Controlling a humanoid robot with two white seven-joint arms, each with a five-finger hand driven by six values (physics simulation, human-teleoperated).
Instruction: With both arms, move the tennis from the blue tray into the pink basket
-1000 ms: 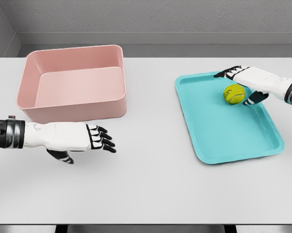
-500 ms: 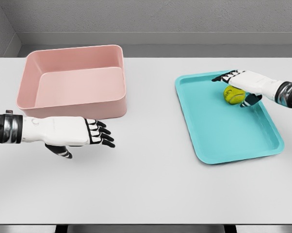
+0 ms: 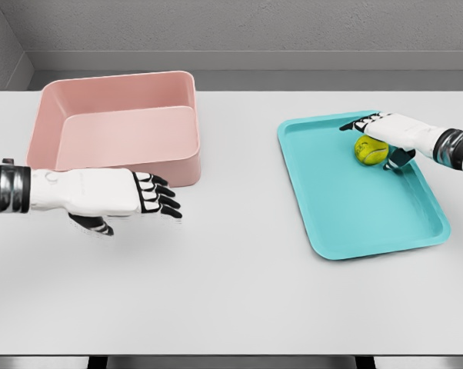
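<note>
Right, one tennis ball, one blue tray, one pink basket, two hands, all on a single pale grey table. The ball is the marker here: fuzzy yellow-green, round, sitting inside the tray toward its far right corner. The right hand is draped over it from the right, white shell with black finger joints, fingers reaching across the ball's top and far side and the thumb tucked in on its near right; whether the grip is fully closed I cannot tell, but hand and ball are in contact. The tray under the ball is a smooth, glossy turquoise rectangle with rounded corners and a shallow raised lip, lying slightly skewed on the table. Well to the left of the ball stands the basket, a deep matte pink tub with rounded corners and plain walls. The left hand hovers just in front of that basket's near wall, far from the ball, palm down, fingers extended and relaxed, holding nothing.
</note>
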